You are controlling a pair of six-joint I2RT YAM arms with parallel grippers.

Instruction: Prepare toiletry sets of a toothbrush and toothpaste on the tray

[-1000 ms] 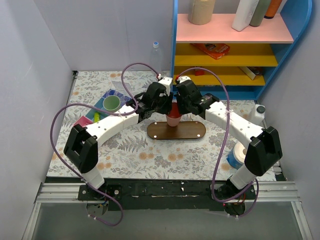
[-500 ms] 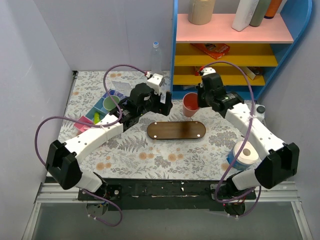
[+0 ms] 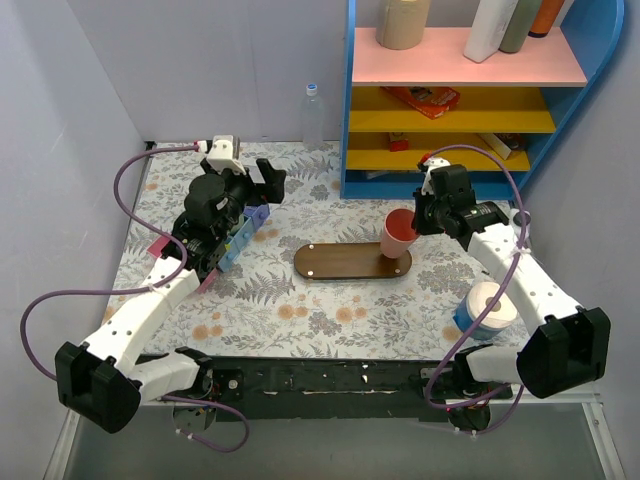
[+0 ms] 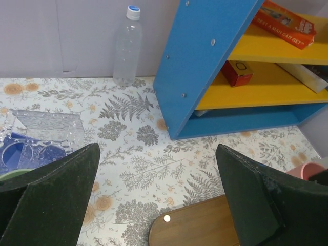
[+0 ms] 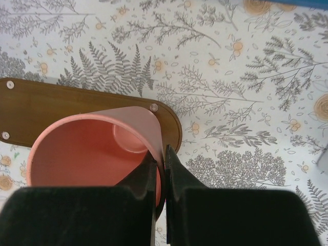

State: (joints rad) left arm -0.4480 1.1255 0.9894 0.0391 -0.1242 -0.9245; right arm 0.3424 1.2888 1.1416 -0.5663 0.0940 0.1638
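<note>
The dark-brown oval wooden tray point(image 3: 340, 264) is found mid-bench. A pink plastic cup point(image 5: 87, 148) is pinched by its wall in the right gripper point(image 5: 160, 155) over the tray's right end; contact cannot be judged. The left gripper point(image 4: 158, 154) is spread wide near the far-left corner.

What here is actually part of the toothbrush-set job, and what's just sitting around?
In the job:
- tray
- pink cup, pinched at its rim by the right gripper
- left gripper, open and holding nothing

No toothbrush or toothpaste shows clearly.

Lying about:
- water bottle
- blue shelf unit
- paper roll
- compartment organiser
</note>
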